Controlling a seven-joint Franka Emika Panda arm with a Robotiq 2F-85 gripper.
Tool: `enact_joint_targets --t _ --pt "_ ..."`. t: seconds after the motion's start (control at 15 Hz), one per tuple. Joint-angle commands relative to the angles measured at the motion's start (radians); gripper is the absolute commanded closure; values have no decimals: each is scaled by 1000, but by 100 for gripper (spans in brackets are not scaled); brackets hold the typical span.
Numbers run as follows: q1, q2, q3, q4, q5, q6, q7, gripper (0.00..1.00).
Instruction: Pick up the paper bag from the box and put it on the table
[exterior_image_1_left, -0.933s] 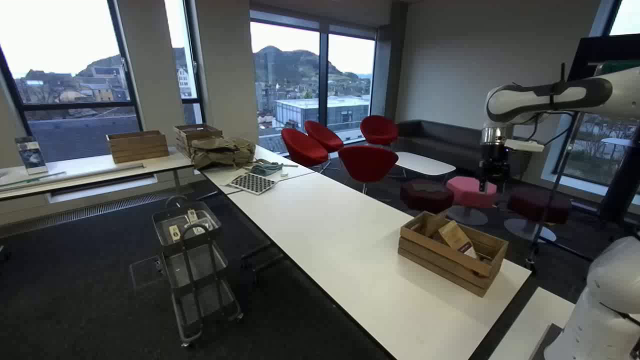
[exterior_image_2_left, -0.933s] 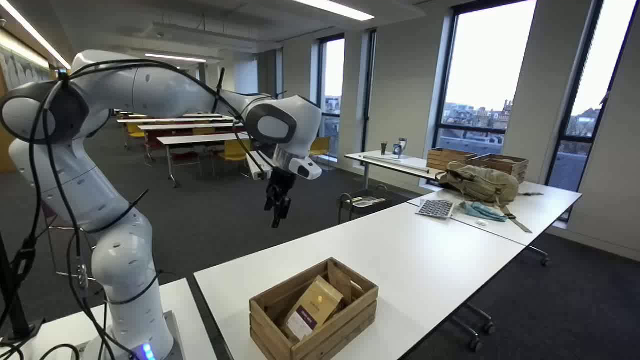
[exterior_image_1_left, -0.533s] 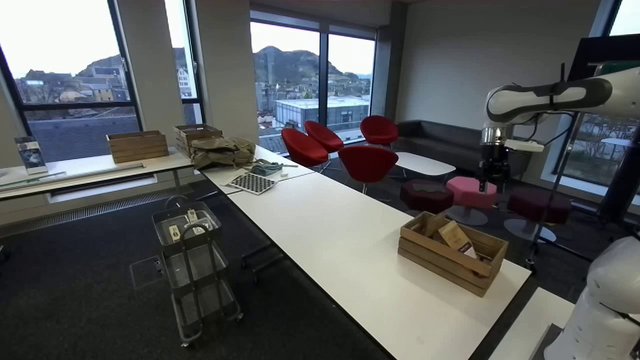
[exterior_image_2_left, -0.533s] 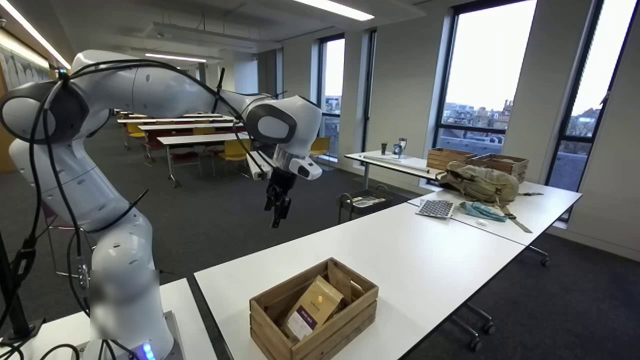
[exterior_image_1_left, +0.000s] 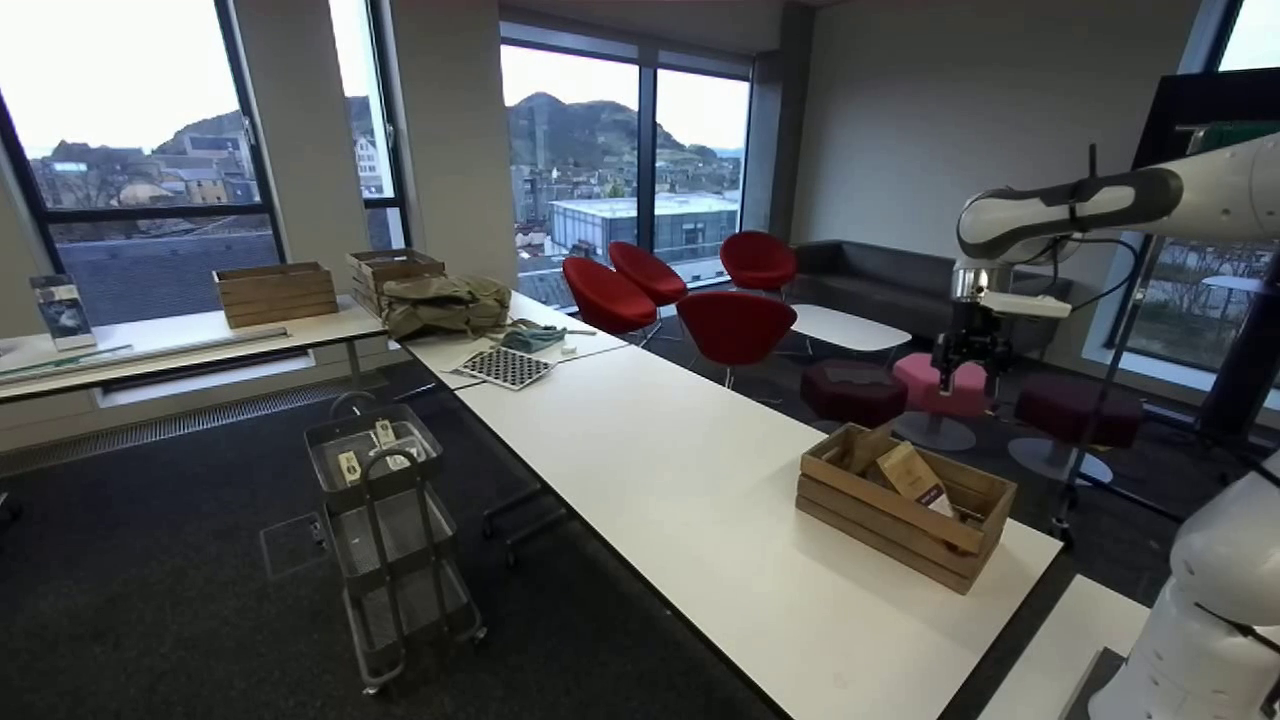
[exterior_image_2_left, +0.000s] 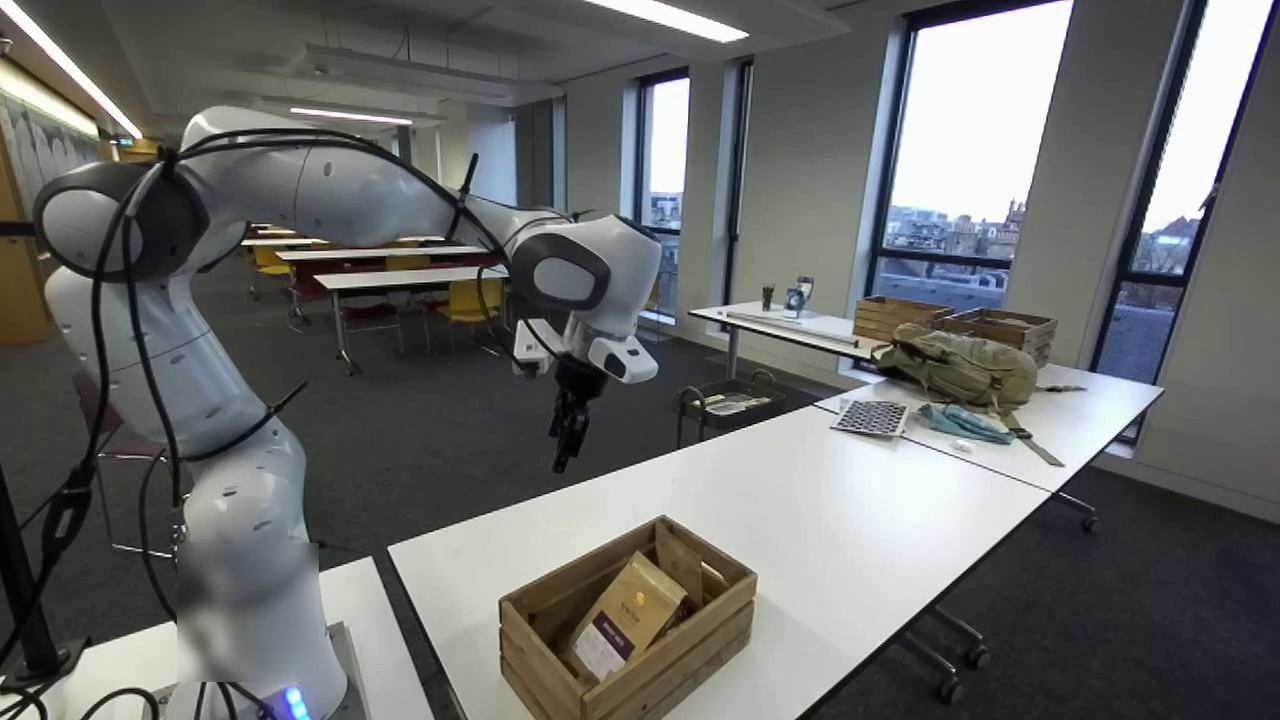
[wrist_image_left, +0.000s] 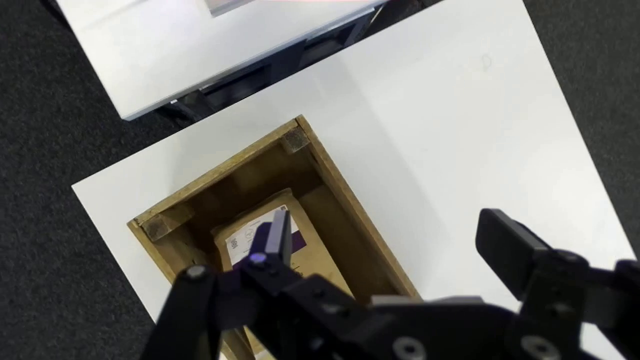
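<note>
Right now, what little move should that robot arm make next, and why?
I'd probably shift the open gripper sideways towards the labelled paper bag before lowering: in the wrist view, one finger covers part of it while the other appears over the table outside the box, so the bag isn't centred between them.

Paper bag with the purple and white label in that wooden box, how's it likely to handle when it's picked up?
The paper bag probably holds its shape, given its flat face and straight edges. Lying tilted in the wooden box, it may shift or swing once lifted.
</note>
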Motion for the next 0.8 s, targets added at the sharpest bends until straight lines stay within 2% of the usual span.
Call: enact_joint_targets --t 0.0,0.27,0.6,0.73 --pt "-46 122 14 44 75 73 132 0" --pt "-67 197 15 56 135 173 288 0" --pt "-84 231 11 61 185 292 461 0" --pt "-80 222 15 43 165 279 423 0"
